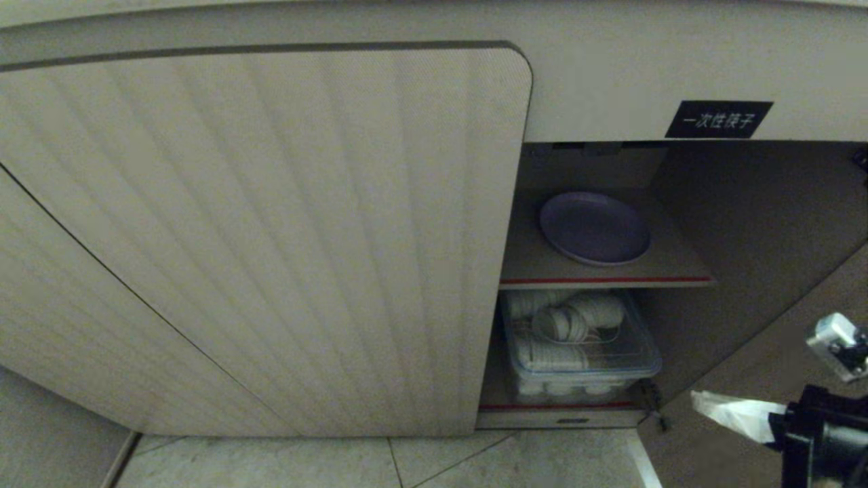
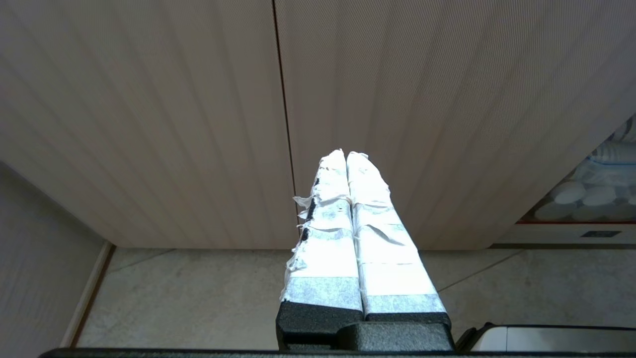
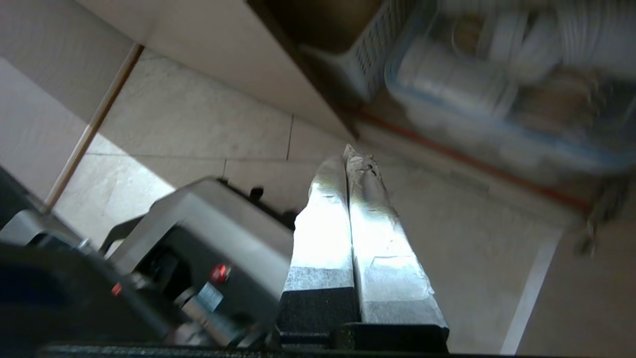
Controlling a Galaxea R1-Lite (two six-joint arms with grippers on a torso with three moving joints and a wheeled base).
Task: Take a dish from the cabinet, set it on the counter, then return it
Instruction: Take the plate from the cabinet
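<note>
The cabinet (image 1: 610,81) stands with its right side open. On its upper shelf (image 1: 529,261) lies the dish (image 1: 595,227), a round lavender plate, flat and alone. My right gripper (image 1: 702,401) enters low at the right of the head view, below and right of the dish and well apart from it. Its white taped fingers (image 3: 323,223) are pressed together with nothing between them, so the right gripper (image 3: 348,151) is shut. My left gripper (image 2: 346,155) is shut and empty too, pointing at the closed ribbed door (image 2: 397,99) near the floor. The counter is out of view.
A clear plastic bin (image 1: 583,352) of white cups and bowls fills the lower shelf, also seen as the bin (image 3: 497,99). The closed left door (image 1: 271,237) covers the left side. The open right door (image 1: 766,366) swings out beside my right arm. My own base (image 3: 198,238) sits on the tiled floor (image 1: 407,464).
</note>
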